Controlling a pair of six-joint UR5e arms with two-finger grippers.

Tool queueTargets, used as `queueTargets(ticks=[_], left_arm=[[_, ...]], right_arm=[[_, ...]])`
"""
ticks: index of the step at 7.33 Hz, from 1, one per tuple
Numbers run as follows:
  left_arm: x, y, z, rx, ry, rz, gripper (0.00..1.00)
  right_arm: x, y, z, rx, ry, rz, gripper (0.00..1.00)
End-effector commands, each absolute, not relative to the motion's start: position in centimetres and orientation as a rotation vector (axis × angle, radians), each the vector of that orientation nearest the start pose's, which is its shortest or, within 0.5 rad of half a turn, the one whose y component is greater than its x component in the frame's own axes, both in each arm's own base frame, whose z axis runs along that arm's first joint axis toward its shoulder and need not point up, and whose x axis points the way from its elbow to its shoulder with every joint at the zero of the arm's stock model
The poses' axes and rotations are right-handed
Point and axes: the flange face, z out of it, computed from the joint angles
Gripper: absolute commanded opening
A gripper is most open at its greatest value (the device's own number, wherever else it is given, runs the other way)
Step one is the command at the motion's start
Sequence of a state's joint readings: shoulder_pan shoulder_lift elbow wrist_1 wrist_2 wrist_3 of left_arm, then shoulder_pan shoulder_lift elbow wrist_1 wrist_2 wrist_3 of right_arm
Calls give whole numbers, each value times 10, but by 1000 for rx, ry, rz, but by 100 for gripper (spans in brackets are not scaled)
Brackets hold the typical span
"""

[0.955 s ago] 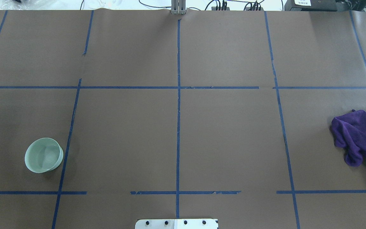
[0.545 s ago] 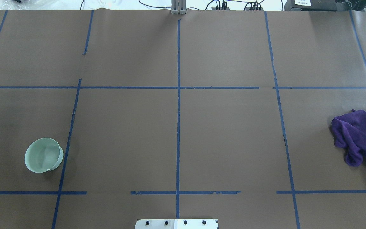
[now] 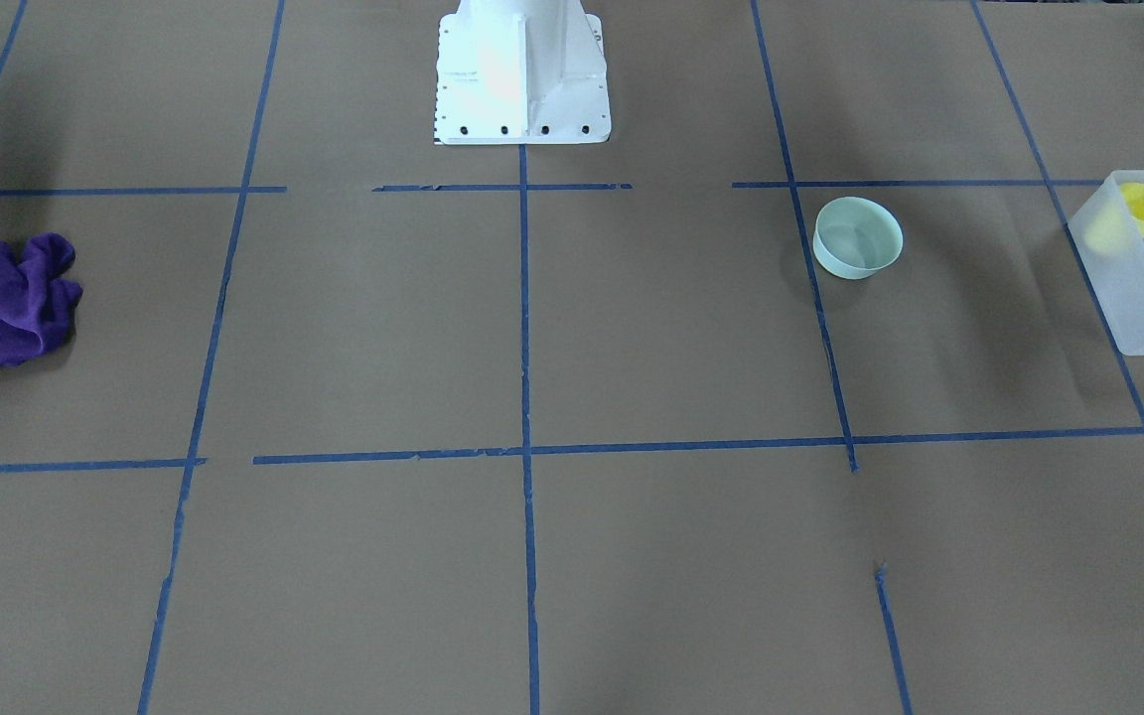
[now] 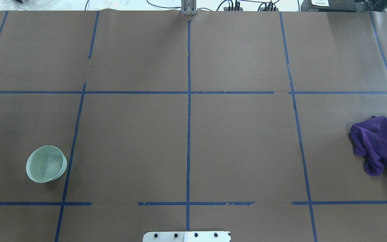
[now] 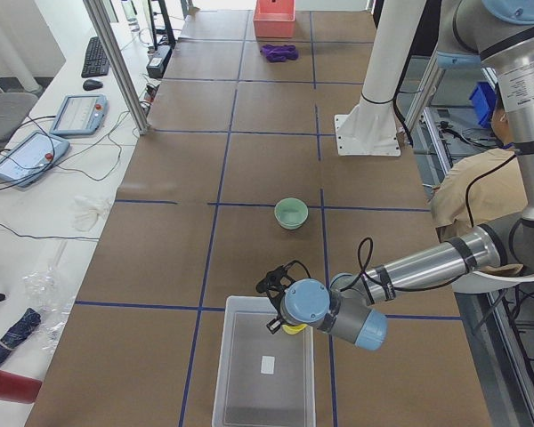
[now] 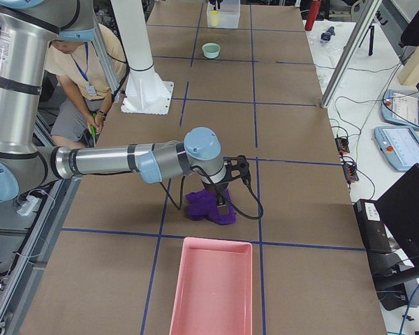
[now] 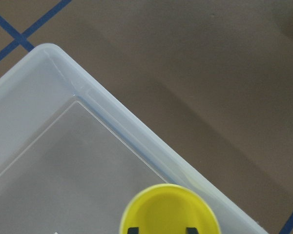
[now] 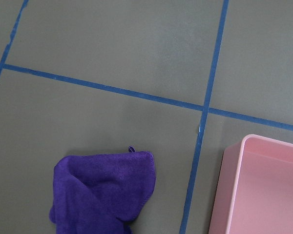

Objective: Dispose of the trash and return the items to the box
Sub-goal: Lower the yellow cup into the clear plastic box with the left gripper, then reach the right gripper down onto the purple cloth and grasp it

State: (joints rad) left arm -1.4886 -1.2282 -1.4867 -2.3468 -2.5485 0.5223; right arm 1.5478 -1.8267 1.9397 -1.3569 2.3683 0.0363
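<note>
Over the box [image 7: 112, 117] rim, the left gripper [image 7: 161, 229] is releasing the yellow cup [image 7: 168, 207] inside. The bowl [image 4: 46, 164] is sitting on the table [image 4: 193, 134]. The right gripper is wide open.

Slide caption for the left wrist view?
Yellow cup in the translucent bin's corner, taped brown table beyond.

Yellow cup [image 7: 168, 209] at box [image 7: 112, 114] rim
</note>
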Motion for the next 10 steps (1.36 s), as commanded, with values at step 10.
queueTargets(ticks=[10], left_arm=[[-40, -422, 622, 279, 921, 242, 100]], right_arm=[[-116, -372, 552, 286, -822, 28, 100]])
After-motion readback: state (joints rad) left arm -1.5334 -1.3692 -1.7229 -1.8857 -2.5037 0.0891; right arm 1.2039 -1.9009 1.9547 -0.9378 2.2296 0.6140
